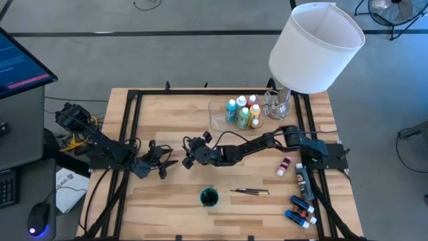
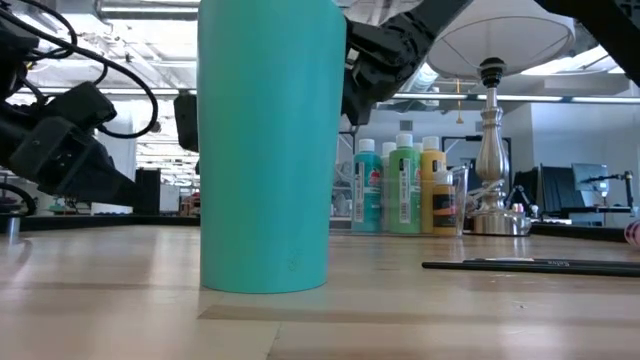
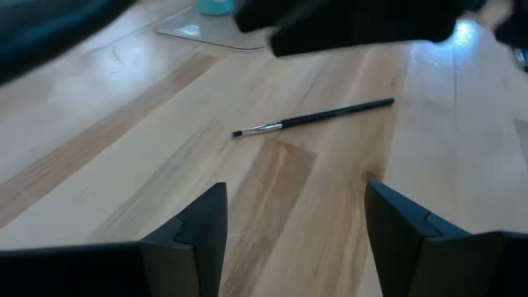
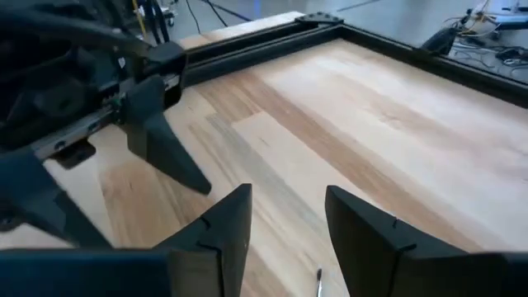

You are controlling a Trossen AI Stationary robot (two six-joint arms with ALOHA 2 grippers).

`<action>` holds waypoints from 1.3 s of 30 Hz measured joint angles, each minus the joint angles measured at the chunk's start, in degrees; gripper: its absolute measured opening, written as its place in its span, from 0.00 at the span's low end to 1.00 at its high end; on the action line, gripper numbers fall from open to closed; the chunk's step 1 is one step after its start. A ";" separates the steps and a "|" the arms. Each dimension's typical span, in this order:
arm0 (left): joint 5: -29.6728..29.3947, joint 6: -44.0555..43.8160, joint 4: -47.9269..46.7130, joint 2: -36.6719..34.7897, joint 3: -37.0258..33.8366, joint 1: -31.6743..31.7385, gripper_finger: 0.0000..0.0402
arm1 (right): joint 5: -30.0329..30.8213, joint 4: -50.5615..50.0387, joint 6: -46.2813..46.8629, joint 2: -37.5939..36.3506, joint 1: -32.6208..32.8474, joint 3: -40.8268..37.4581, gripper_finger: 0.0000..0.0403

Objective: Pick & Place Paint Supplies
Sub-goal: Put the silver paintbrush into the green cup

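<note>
Left gripper (image 1: 162,163) fingers stood apart, empty, over bare bench (image 1: 167,194) left of centre. Right gripper (image 1: 189,152) fingers were likewise apart and empty, just right of it — the two faced each other. A brush (image 1: 251,191) lay nearer, beside a teal cup (image 1: 209,197). Paint bottles (image 1: 242,112) stood in the far clear tray (image 1: 219,119); others lay at the right edge.

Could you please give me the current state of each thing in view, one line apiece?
Left pincer: open, empty, above bare wood.
Right pincer: open, empty, mid-table.
Brush: lying flat on the table.
Bottles in tray: upright, capped.
Clear tray: flat, holding bottles.
Teal cup: upright.
Lamp: standing at the table's far right corner.
</note>
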 joint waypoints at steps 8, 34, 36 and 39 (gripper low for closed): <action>-0.68 -0.15 0.70 0.00 0.00 -0.48 0.46 | -2.82 -2.35 3.68 0.31 -1.43 0.02 0.39; -1.35 0.73 1.94 0.00 0.00 -0.48 0.46 | 2.37 -3.19 3.29 0.31 1.06 0.02 0.38; -1.63 0.75 1.97 0.00 0.00 -0.48 0.46 | 4.11 -4.01 4.22 0.32 1.39 0.02 0.38; -1.92 0.87 1.99 0.00 0.00 -0.49 0.46 | 4.96 -4.72 5.23 0.36 1.42 0.00 0.37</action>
